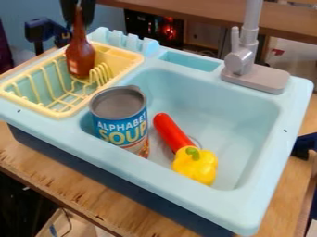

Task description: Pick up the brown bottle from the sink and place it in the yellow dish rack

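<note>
Two containers hold things: the yellow rack [59,114] has a brown bottle [80,56] in it, neck pinched by the pincer [78,17]; the blue sink [250,139] holds a soup can [121,122], red stick [171,132] and yellow pepper [197,167].

A wooden surface [38,169] runs from the left edge to the lower middle and up the right side, its front edge chipped at lower left. A pale blue toy sink [143,174] sits centrally on it.

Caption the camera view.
Black tool gripping tall brown bottle; blue metal can, red cylinder, yellow toy pepper in pale blue plastic sink.
</note>
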Controlling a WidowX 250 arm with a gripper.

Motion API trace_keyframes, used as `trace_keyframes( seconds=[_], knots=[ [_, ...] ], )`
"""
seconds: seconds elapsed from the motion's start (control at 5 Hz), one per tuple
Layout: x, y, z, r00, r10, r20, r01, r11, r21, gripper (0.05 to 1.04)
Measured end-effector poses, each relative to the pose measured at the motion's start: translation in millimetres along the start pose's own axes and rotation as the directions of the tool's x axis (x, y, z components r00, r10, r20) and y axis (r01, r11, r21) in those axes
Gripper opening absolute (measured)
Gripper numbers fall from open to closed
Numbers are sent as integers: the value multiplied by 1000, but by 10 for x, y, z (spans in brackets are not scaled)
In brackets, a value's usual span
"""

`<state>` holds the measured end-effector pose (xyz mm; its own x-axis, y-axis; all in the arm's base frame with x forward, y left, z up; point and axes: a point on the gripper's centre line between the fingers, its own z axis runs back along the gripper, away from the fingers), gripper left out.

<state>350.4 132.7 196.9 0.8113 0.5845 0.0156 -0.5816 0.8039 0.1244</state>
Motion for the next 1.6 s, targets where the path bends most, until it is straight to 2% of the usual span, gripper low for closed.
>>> trace_keyframes(
  seconds=[0.2, 0.4, 0.8, 1.0, 1.2, 1.4, 1.6],
  knots=[
    [58, -17, -8, 999, 11, 34, -10, 1000, -9, 320],
    [103, -23, -70, 998, 10, 58, -9, 1000, -26, 361],
    [127, 55, -130, 997, 54, 51, -52, 998, -34, 945],
    [60, 97, 52, 993, 74, 96, -70, 996, -48, 1007],
    [-37, 174, 399, 978, 104, 179, -92, 993, -74, 1003],
    [-293, 102, 715, 959, 53, 280, -32, 997, -77, 1002],
    [-763, -119, 690, 962, -85, 258, 114, 989, -97, 1002]
  ],
)
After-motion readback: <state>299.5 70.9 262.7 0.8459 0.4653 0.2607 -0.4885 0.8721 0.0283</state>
